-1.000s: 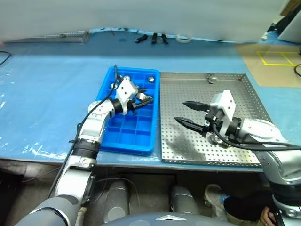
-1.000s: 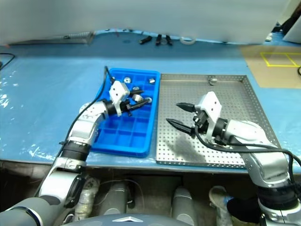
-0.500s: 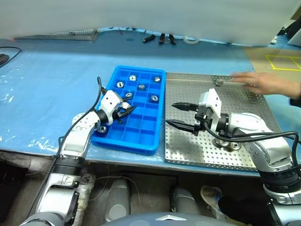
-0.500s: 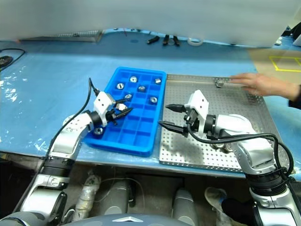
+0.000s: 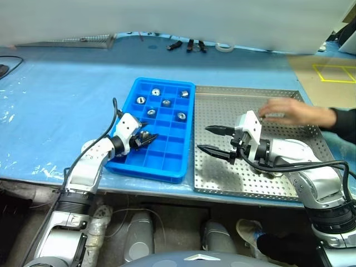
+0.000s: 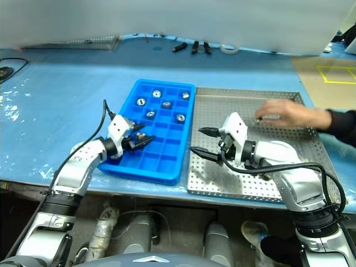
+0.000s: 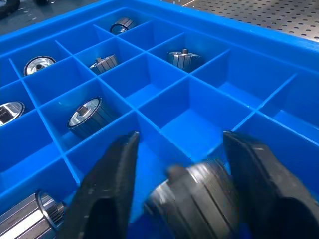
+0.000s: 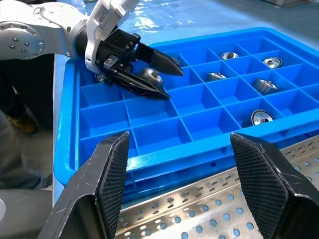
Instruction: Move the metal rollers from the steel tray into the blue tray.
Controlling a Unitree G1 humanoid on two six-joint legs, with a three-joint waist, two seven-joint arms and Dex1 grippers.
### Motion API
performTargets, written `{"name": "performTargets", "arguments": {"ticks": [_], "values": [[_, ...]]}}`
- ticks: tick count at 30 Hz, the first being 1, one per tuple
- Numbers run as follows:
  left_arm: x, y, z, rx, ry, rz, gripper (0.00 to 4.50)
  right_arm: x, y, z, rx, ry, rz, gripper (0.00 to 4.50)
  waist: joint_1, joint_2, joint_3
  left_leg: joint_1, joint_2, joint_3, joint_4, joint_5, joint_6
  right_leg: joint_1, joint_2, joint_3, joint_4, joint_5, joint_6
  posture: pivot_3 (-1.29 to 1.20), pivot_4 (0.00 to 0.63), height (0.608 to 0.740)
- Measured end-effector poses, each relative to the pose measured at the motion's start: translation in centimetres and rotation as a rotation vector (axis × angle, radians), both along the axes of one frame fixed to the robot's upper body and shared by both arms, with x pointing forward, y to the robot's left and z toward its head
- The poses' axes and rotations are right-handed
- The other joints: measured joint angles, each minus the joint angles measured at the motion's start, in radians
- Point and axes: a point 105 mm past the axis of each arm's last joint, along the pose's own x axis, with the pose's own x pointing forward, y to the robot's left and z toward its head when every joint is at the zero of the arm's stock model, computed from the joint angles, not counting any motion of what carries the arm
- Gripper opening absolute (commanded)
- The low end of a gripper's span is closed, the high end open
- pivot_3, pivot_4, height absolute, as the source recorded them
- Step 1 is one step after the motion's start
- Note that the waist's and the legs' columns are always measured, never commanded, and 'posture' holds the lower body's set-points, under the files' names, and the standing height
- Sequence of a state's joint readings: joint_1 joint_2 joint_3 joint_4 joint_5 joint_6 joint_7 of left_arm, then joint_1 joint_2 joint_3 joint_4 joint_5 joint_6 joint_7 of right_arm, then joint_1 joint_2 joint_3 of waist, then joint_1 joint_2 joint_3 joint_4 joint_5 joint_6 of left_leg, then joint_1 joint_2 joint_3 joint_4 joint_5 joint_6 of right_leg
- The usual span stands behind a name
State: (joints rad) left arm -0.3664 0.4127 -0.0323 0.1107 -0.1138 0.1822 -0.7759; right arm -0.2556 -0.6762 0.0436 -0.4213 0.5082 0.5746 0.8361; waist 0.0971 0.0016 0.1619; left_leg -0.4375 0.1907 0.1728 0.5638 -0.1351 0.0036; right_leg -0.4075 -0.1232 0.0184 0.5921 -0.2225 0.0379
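Overhead, the left gripper (image 5: pixel 149 137) hangs over the blue tray's (image 5: pixel 167 172) near-left cells and the right gripper (image 5: pixel 214 139) gapes empty above the steel tray (image 5: pixel 222 181); from the left wrist, a metal roller (image 7: pixel 194 199) sits loosely between parted fingers (image 7: pixel 109 189), an empty compartment (image 7: pixel 192 127) just ahead; the right wrist view agrees.

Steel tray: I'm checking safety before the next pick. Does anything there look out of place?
Yes: a person's hand is stretched over the steel tray near its far rim, while the right gripper hovers open above the same tray's nearer part. A hand inside the robot's work area is what stands out.
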Motion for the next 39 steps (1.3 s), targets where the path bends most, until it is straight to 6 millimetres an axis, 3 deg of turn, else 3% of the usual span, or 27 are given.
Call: {"name": "performTargets", "arguments": {"ticks": [7, 11, 17, 21, 24, 29, 39], "values": [[0.4, 0.4, 0.2, -0.014, 0.006, 0.006, 3.46, 0.0, 0.1, 0.2, 0.007, -0.011, -0.009, 3.39, -0.001, 0.0, 0.0, 0.001, 0.0, 0.0, 0.0, 0.001, -0.001, 0.0, 0.0, 0.0, 0.002, 0.0, 0.0, 0.0, 0.15, 0.74], [0.8, -0.1, 1.6, -0.059, -0.001, -0.016, 3.46, 0.1, 0.0, 0.3, 0.007, -0.019, -0.026, 3.39, 0.002, 0.0, 0.0, 0.0, 0.0, 0.0, 0.0, 0.001, -0.001, 0.0, 0.0, 0.0, 0.002, 0.0, 0.0, -0.01, 0.15, 0.74], [1.1, -4.1, 6.3, -0.197, -0.047, -0.153, 3.46, 0.6, -2.4, 0.4, -0.012, -0.035, -0.133, 3.39, 0.001, 0.0, 0.0, 0.0, -0.001, 0.001, 0.001, 0.001, 0.0, 0.0, -0.001, 0.0, 0.003, 0.0, 0.0, -0.07, 0.15, 0.74], [0.3, -7.8, 8.0, -0.24, -0.037, -0.316, 3.46, 1.5, -5.8, -0.6, -0.056, -0.047, -0.303, 3.39, -0.005, 0.0, 0.0, 0.0, -0.001, 0.001, 0.001, 0.001, 0.0, 0.0, 0.0, 0.001, 0.003, 0.0, 0.0, -0.13, 0.15, 0.74], [0.5, -9.4, 7.6, -0.234, -0.007, -0.358, 3.46, 2.7, -8.0, -1.1, -0.064, -0.073, -0.462, 3.39, -0.019, 0.0, 0.0, 0.0, -0.001, 0.002, 0.001, 0.002, 0.0, -0.002, 0.0, 0.002, 0.005, 0.0, 0.0, -0.17, 0.15, 0.74], [0.5, -10.9, 7.1, -0.23, 0.022, -0.406, 3.46, 4.0, -10.0, -1.7, -0.064, -0.116, -0.655, 3.39, -0.046, 0.0, 0.0, 0.0, -0.001, 0.002, 0.002, 0.002, -0.001, -0.004, 0.002, 0.003, 0.007, 0.0, 0.0, -0.2, 0.15, 0.74], [-1.2, -11.5, 7.3, -0.237, 0.08, -0.581, 3.46, 6.3, -12.9, -4.8, 0.004, -0.014, -0.897, 3.39, -0.061, 0.0, 0.0, 0.0, -0.001, 0.004, 0.005, 0.002, 0.0, -0.009, 0.003, 0.008, 0.014, 0.0, 0.0, -0.22, 0.15, 0.74]]}}
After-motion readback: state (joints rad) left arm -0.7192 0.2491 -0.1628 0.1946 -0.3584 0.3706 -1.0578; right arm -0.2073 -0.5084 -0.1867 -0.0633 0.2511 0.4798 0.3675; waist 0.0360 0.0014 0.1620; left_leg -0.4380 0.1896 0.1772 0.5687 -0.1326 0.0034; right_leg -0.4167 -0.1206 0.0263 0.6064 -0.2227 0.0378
